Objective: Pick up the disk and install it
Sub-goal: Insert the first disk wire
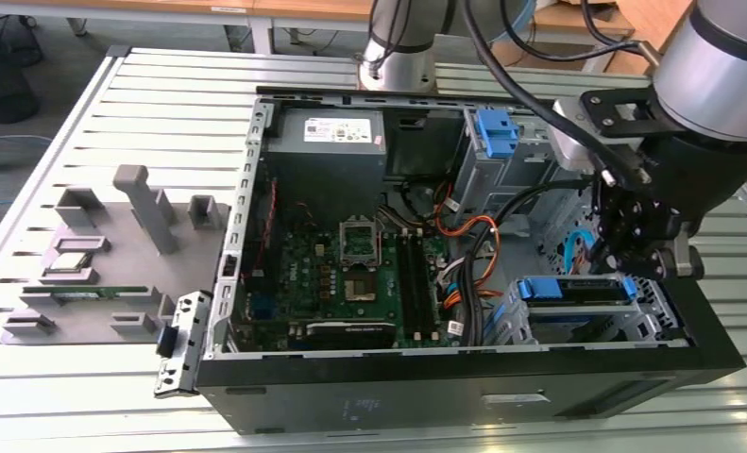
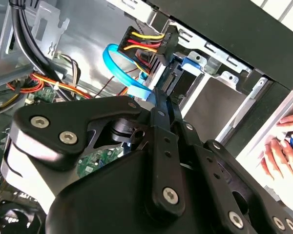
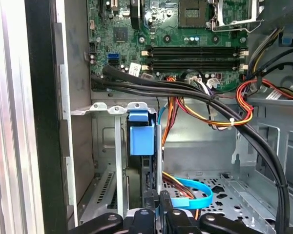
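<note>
The disk (image 1: 575, 290) sits in the drive cage at the front corner of the open computer case (image 1: 474, 377), on the exterior view's right, with its blue rails showing. In the first wrist view the disk (image 3: 140, 139) is seen end-on between the cage's metal walls. My gripper (image 1: 621, 266) hangs right over the cage. Its fingers are nearly shut on something thin, most likely the blue data cable, and the tips (image 3: 157, 199) rest at the disk's near end. In the second wrist view my gripper (image 2: 160, 97) points at the disk (image 2: 183, 80), beside a blue data cable (image 2: 118, 66) and a coloured power plug (image 2: 146, 44).
Thick black cables (image 3: 195, 92) and orange-red wires (image 3: 244, 105) cross just beside the cage. The motherboard (image 1: 348, 274), a grey power-supply box (image 1: 329, 132) and a bare blue bracket (image 1: 497, 132) are in the case. A grey parts fixture (image 1: 96, 255) lies outside. A person's hand (image 2: 283, 146) rests past the case wall.
</note>
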Action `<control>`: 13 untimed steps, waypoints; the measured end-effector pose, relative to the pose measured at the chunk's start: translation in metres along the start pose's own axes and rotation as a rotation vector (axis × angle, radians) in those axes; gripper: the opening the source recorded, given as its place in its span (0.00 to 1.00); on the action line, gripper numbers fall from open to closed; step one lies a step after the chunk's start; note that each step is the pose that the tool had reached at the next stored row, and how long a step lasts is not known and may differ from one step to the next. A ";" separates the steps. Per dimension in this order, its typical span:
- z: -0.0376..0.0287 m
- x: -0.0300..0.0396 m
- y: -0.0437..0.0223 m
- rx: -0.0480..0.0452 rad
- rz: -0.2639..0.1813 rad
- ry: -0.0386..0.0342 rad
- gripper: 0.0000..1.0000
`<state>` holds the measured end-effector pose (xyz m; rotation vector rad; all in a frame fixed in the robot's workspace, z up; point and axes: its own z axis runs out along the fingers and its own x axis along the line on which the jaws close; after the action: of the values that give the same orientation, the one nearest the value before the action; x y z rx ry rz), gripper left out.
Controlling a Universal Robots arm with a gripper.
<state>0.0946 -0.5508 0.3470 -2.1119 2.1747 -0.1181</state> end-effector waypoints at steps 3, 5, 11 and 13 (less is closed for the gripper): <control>0.0008 0.0005 0.0059 0.0151 0.000 -0.0004 0.16; 0.0017 0.0007 0.0087 0.0229 0.000 -0.0007 0.16; 0.0047 0.0009 0.0113 0.0412 -0.002 -0.0013 0.16; 0.0049 0.0009 0.0121 0.0421 -0.002 -0.0013 0.16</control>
<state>0.0832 -0.5513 0.3406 -2.0906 2.1504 -0.1610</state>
